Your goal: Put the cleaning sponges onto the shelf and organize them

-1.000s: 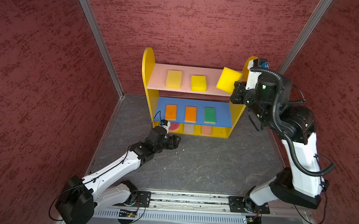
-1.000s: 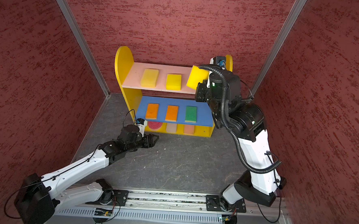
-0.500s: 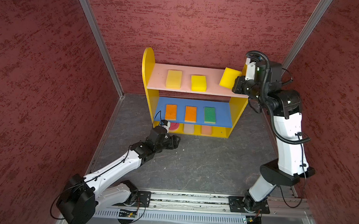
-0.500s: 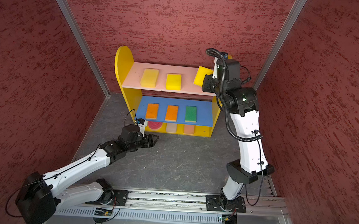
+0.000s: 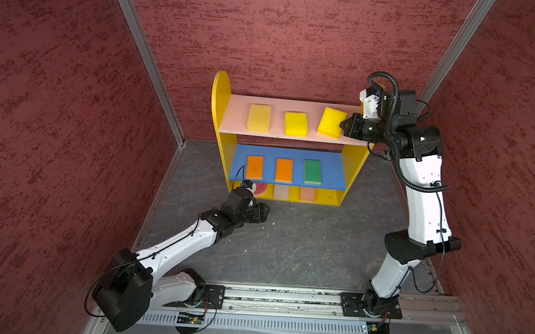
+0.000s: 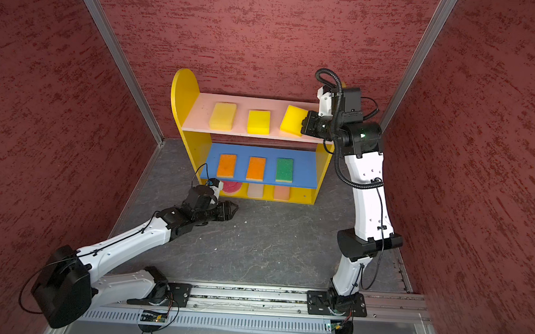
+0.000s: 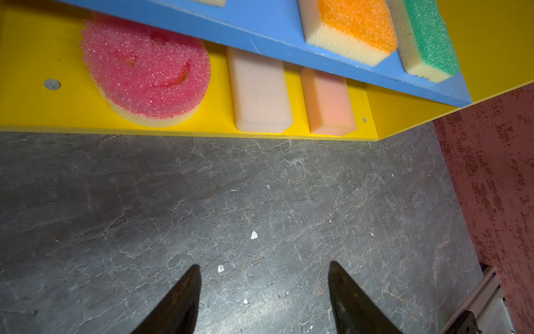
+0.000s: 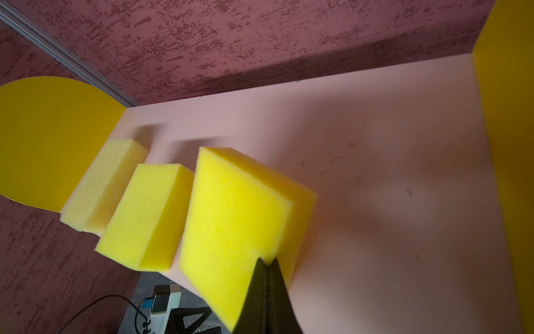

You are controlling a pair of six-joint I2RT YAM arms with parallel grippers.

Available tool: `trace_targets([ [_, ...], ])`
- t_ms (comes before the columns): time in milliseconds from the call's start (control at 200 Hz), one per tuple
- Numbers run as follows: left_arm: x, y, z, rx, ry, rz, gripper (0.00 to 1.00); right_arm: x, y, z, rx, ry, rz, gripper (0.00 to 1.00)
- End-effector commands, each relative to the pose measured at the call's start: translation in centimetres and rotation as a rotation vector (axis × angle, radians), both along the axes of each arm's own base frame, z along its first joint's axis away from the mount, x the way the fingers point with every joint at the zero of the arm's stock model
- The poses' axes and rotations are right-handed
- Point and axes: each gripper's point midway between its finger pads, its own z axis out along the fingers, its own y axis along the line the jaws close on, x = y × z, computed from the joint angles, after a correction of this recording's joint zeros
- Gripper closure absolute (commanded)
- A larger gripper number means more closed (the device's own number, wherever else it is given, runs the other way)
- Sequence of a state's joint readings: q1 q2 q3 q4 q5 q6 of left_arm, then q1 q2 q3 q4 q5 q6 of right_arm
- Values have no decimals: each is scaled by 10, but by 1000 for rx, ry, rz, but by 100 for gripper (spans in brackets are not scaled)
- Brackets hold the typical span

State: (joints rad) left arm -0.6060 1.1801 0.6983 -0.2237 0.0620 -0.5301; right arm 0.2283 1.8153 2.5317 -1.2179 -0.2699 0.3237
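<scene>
The left gripper point(image 7: 264, 264) is low over the grey floor point(image 7: 260, 188), just in front of the shelf point(image 5: 220, 108). Its jaws are spread wide and hold nothing. Farther back, the right gripper point(image 8: 267, 261) pinches the near edge of a yellow sponge point(image 8: 237, 217) with its jaws pressed together. It holds this sponge tilted over the right part of the pink top board point(image 5: 279, 103). Just beside it, a second yellow sponge point(image 5: 296, 124) and a pale yellow sponge point(image 5: 258, 118) lie flat.
</scene>
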Motion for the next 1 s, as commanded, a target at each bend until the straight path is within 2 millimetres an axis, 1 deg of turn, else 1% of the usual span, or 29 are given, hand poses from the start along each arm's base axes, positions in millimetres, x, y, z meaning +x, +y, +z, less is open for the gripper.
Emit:
trace_targets([
  [0, 8, -7, 17, -41, -31, -5, 31, -8, 2, 5, 42, 14, 37, 100],
  [140, 8, -9, 24, -50, -38, -13, 31, -6, -1, -1, 41, 36, 31, 100],
  [220, 7, -10, 35, -63, -49, -18, 31, -4, -2, -3, 39, 41, 30, 100],
  [296, 6, -11, 48, -86, -66, -24, 31, -4, -2, -1, 42, 36, 28, 100],
  [406, 4, -13, 82, -132, -119, -34, 31, -5, -3, 3, 48, 23, 25, 100],
  [491, 2, -15, 111, -164, -170, -52, 30, -5, -4, 6, 50, 15, 20, 91],
  [506, 2, -16, 119, -172, -184, -56, 30, -5, -4, 5, 50, 15, 19, 90],
  [661, -3, -21, 172, -211, -289, -91, 30, -4, -6, 8, 53, 6, 3, 83],
  [726, -5, -24, 190, -221, -329, -102, 29, -3, -8, 13, 61, -10, -10, 78],
  [817, -9, -27, 212, -237, -379, -119, 29, -3, -11, 23, 74, -39, -35, 74],
  [927, -13, -32, 236, -257, -431, -141, 29, -8, -14, 35, 91, -71, -55, 72],
  [997, -14, -36, 248, -265, -457, -158, 28, -13, -14, 38, 102, -72, -55, 72],
])
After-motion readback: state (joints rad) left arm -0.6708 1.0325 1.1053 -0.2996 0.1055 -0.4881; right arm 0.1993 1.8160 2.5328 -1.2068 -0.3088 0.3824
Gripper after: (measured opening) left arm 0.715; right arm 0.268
